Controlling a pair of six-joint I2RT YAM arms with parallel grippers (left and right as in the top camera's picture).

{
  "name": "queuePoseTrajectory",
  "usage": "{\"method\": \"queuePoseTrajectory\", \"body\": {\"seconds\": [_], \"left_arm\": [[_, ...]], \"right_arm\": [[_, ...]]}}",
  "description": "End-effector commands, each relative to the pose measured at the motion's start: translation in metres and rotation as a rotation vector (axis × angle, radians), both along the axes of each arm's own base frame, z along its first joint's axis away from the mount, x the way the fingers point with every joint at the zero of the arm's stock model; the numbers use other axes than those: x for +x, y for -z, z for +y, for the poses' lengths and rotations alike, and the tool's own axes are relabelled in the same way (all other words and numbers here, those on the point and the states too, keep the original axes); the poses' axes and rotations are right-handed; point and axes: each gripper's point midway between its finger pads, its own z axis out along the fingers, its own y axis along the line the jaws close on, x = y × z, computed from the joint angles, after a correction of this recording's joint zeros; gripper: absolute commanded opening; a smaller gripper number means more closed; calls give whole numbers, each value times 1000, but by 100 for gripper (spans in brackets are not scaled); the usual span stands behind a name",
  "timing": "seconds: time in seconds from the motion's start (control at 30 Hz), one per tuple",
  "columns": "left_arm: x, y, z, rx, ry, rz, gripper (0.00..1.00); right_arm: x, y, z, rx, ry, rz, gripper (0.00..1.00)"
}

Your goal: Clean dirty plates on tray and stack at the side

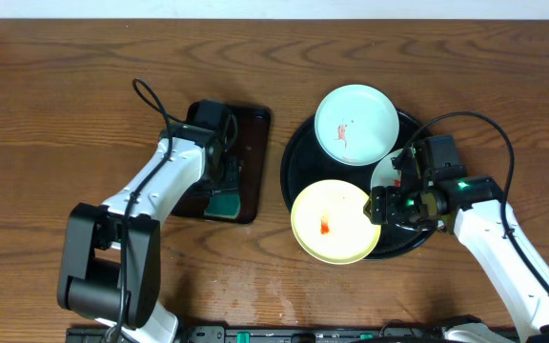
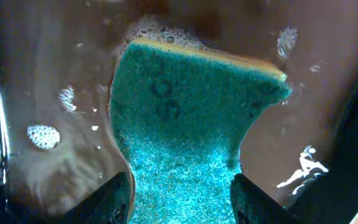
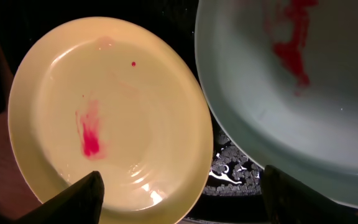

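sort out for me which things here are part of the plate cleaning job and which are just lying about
Part of the job:
- yellow plate, red smear
- white plate, red smear
- third plate, half hidden
- round tray
- sponge
- rectangular tray, sudsy

Just there:
- table
- cable on the left arm

third plate (image 1: 384, 176) largely hidden

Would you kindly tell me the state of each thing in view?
round tray, holding three plates
yellow plate, red-smeared, on it
mint plate, red-smeared, on it
right gripper, open, empty
third plate, partly hidden under right gripper
sponge, wet, gripped by left gripper
rectangular tray, wet, foamy
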Motion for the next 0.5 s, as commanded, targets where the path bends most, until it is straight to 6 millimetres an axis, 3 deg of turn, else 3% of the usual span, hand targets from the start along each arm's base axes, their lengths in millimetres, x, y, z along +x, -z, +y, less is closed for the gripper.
{"method": "queuePoseTrajectory", "body": {"seconds": [0.0,0.07,0.23,0.37,0.47], "left_arm": [[-5,4,0,-1,12,1,54],[-6,13,0,-5,-10,-3,53],[-16,35,-4,-38,-44,28,41],[-24,41,-3,-38,-43,53,8],[-17,34,-4,-42,-43,36,8]], "right_arm": [[-1,-1,4,9,-37,-9,80],[-2,0,4,10,-37,-8,80],[-2,0,4,9,-37,-5,82],[-6,7,3,4,-36,3,83],[-7,16,3,5,-35,-2,82]]}}
